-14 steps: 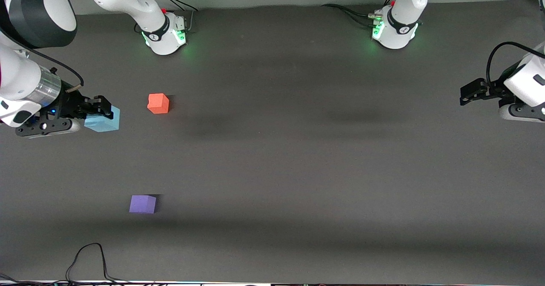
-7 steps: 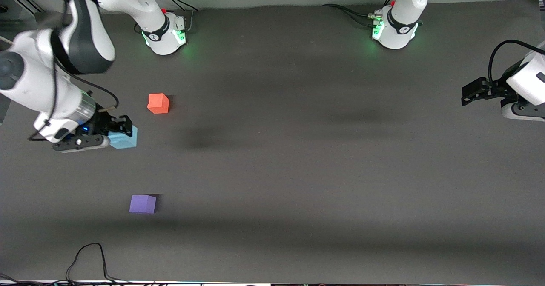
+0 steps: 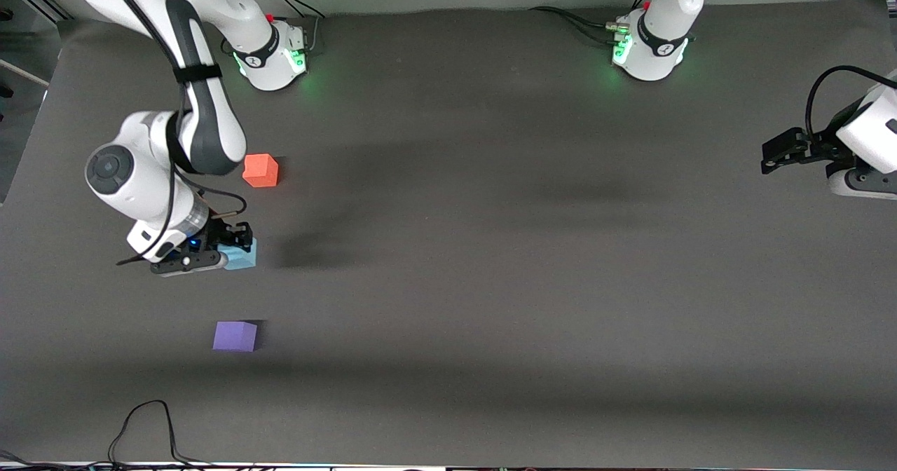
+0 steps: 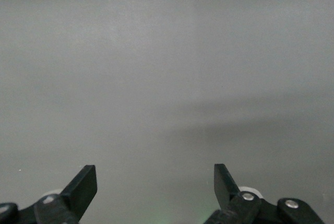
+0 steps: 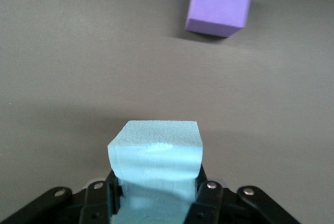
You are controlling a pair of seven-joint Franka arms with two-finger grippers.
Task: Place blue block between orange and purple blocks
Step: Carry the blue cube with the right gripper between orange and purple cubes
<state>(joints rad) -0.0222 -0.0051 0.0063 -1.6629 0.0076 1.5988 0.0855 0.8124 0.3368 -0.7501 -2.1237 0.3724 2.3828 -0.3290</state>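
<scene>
Front view shows the right claw (image 3: pixel 235 245) clenched on the blue block (image 3: pixel 242 255), a pale cube with a pebbly foam face, squeezed in at the sides. It hangs over the dark matte table (image 3: pixel 490 247) between the orange block (image 3: pixel 261 170) and the purple block (image 3: pixel 235 336), both smooth, sharp-edged cubes lying well apart. At the left arm's end of the table, the left claw (image 3: pixel 771 157) waits, released, its flat black fingers (image 4: pixel 83 187) spread wide.
</scene>
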